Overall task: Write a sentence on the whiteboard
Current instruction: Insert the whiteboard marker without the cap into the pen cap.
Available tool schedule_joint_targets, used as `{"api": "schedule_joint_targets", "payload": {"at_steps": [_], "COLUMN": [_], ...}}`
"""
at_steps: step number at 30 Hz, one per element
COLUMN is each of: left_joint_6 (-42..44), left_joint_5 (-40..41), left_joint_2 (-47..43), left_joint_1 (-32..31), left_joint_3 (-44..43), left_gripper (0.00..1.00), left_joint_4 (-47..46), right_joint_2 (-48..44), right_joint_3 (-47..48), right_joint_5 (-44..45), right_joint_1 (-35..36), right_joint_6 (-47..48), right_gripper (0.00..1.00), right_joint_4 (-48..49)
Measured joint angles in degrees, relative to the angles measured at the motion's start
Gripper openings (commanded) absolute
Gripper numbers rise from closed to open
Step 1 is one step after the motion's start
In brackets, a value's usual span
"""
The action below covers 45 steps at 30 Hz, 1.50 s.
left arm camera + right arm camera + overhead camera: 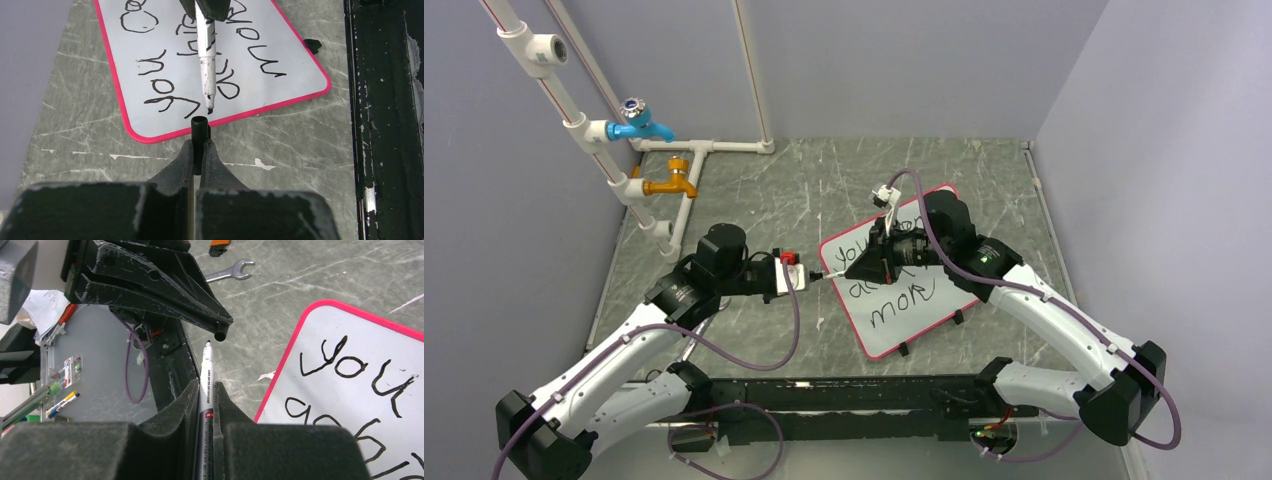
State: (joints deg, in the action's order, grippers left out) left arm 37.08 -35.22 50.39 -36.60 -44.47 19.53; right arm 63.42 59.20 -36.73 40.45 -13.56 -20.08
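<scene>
Whiteboard (902, 335) lies flat on the worktop (754, 210), askew to its edges. Its face carries three rows of black handwriting. "you" opens the top row and "more" reads clear on the bottom one.

Your left fingers (182, 162) are pressed nearly together, pinching a black marker cap (200, 127) at their tips. The cap's open mouth points toward the whiteboard. They sit just off the board's left short edge, over bare worktop.

Your right fingers (187, 405) are drawn in tight on a white marker (206, 370), gripping its barrel. The bare black nib sticks out past them. They hang over the whiteboard's left half, and the marker reaches out toward that same left edge.

In the left wrist view, the marker (206, 65) comes down across the writing. Its nib stops just short of the cap mouth with a thin gap between them, and the two are roughly in line. Nib height above the board: you cannot tell from these views.

The right wrist view shows the capped left fingers (165, 287) just beyond the nib. A wrench (230, 271) lies on the worktop well left of the whiteboard (365, 330).

Blue tap (639, 120) and yellow tap (674, 185) sit on white pipework well to the far left of the board.
</scene>
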Motion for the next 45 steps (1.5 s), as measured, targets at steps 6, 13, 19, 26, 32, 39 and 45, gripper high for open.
{"api": "schedule_joint_targets", "payload": {"at_steps": [6,13,19,26,32,39,45], "left_joint_6": [0.0,-0.2,-0.2,-0.5,-1.0,-2.5,-3.6], "left_joint_5": [-0.2,-0.7,-1.0,-1.2,-1.4,-1.3,-0.8], "left_joint_2": [-0.3,-0.8,-1.2,-1.2,-1.2,-1.1,-1.1], "left_joint_1": [0.0,0.0,0.0,0.0,0.0,0.0,0.0], "left_joint_3": [0.2,0.2,0.2,0.2,0.2,0.2,0.2], "left_gripper": [0.00,0.00,0.00,0.00,0.00,0.00,0.00], "left_joint_4": [0.0,0.0,0.0,0.0,0.0,0.0,0.0], "right_joint_2": [0.5,0.6,1.3,2.3,3.0,4.4,6.4], "right_joint_3": [0.0,0.5,0.8,0.9,1.3,2.4,4.2], "right_joint_5": [1.2,2.0,2.3,2.9,3.7,5.4,8.5], "right_joint_1": [0.3,0.8,1.2,2.2,3.0,4.4,6.6], "right_joint_6": [0.1,0.1,0.1,0.1,0.2,0.7,1.7], "right_gripper": [0.00,0.00,0.00,0.00,0.00,0.00,0.00], "right_joint_4": [0.0,0.0,0.0,0.3,0.4,0.1,-1.0]}}
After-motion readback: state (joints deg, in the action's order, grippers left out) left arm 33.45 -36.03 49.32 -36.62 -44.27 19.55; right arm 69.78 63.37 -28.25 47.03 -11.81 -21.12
